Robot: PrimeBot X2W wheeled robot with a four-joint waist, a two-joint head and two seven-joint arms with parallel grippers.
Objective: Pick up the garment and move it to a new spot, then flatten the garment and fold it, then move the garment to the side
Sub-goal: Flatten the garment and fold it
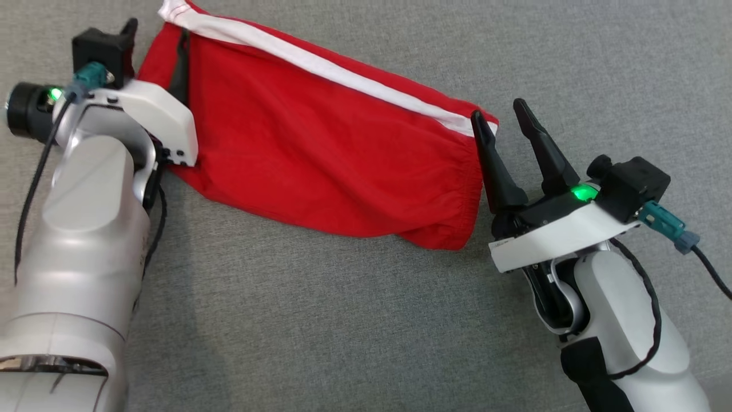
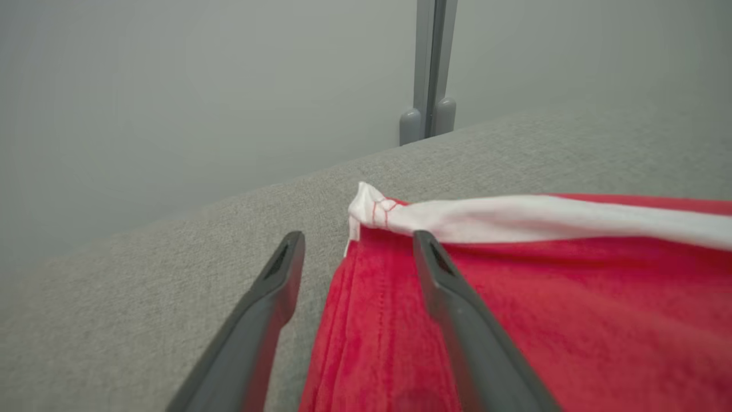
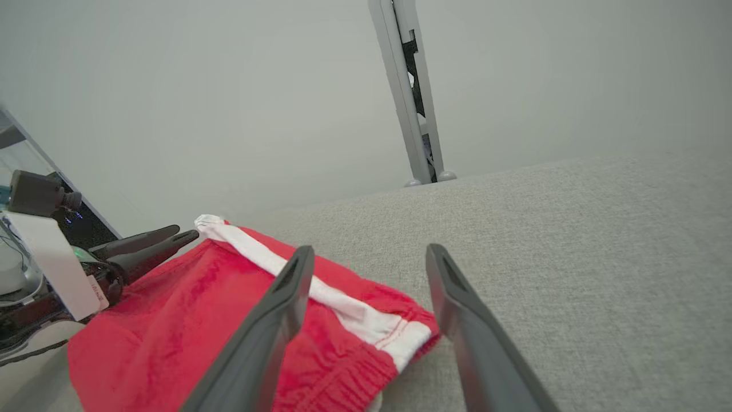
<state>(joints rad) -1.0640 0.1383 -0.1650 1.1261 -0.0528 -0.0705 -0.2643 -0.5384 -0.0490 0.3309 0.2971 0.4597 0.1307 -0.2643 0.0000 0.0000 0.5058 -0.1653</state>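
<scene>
The garment (image 1: 320, 143) is red with a white stripe along its far edge and lies flat in a long folded band on the grey cloth surface. My left gripper (image 1: 157, 37) stands open at the garment's left end; in the left wrist view (image 2: 359, 239) one finger rests over the red cloth and the other over bare surface, with the white corner (image 2: 372, 209) just ahead. At the right end my right gripper (image 1: 497, 111) is open, its fingers (image 3: 286, 303) straddling the elastic-hemmed corner (image 3: 400, 337) without pinching it. Nothing is held.
The grey fabric surface (image 1: 343, 320) stretches all around the garment. A grey upright post (image 3: 412, 114) stands beyond its far edge against a pale wall. My left gripper (image 3: 143, 243) also shows in the right wrist view.
</scene>
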